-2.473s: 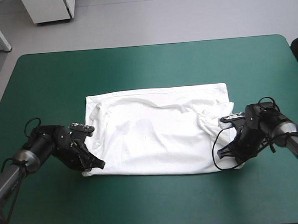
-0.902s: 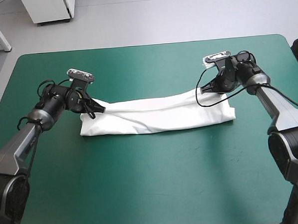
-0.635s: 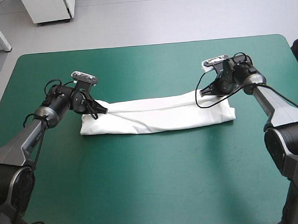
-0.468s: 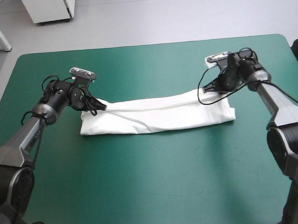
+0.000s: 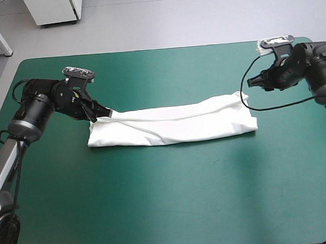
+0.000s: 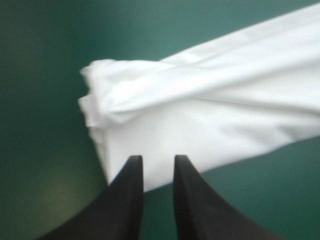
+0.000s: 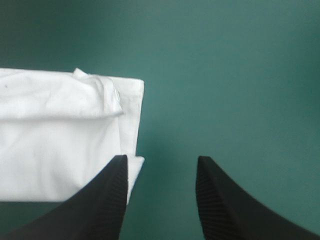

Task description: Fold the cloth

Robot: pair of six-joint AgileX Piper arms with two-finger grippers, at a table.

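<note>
T-shirt (image 5: 171,124): lies folded into a long white band across the teal-green cover (image 5: 172,198), in its far half. Left gripper (image 6: 158,159): sits at the band's left end, black fingers parted by a narrow slit, tips over the near corner of the cloth. Right gripper (image 7: 161,161): stands wide apart near the band's right end, one finger over its corner.

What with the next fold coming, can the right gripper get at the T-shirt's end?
Probably yes: the right gripper hangs open just off the T-shirt's right end, with only bare teal-green cover between them.
</note>
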